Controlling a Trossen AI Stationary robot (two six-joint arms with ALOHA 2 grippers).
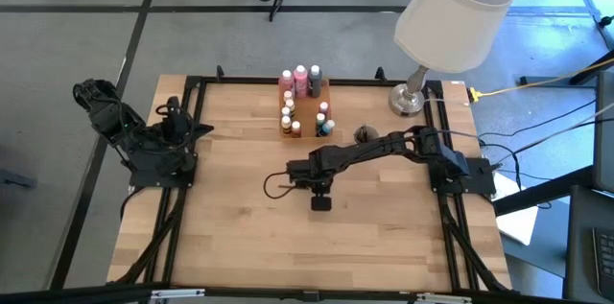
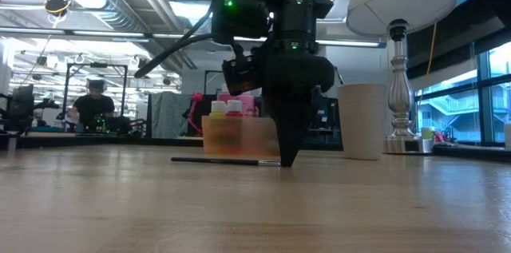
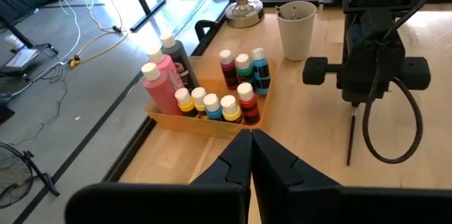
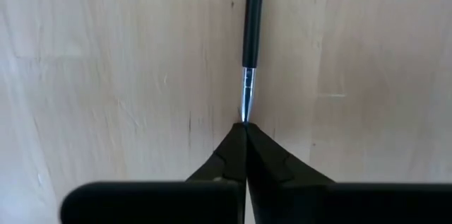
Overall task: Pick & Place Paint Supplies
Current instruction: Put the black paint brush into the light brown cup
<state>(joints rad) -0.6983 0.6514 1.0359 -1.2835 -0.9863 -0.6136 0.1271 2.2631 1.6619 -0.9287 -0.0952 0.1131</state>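
A thin dark-handled paintbrush (image 4: 252,19) lies flat on the wooden table near its middle, also seen as paintbrush (image 2: 223,160) and paintbrush (image 3: 350,136). My right gripper (image 4: 245,131) stands over its metal-collared end, pointing down and shut on it; it also shows as right gripper (image 1: 321,189) and right gripper (image 2: 287,157). Several small paint bottles (image 3: 212,104) stand upright in the orange tray (image 3: 201,123) at the far middle of the table. My left gripper (image 3: 251,155) waits shut at the table's left, raised, touching nothing. My right gripper pinches the paintbrush at its silver collar end (image 4: 247,93) between its two fingertips. The fingers come from above, pointing down, and meet across the brush. The brush lies level on the table, its dark handle stretching away from the fingers.
A pale round cup (image 3: 296,30) stands right of the tray, and a lamp with a silver base (image 1: 408,101) and white shade stands at the far right corner. Bare wood (image 1: 288,246) lies between the gripper and the near edge. A person sits in the room beyond.
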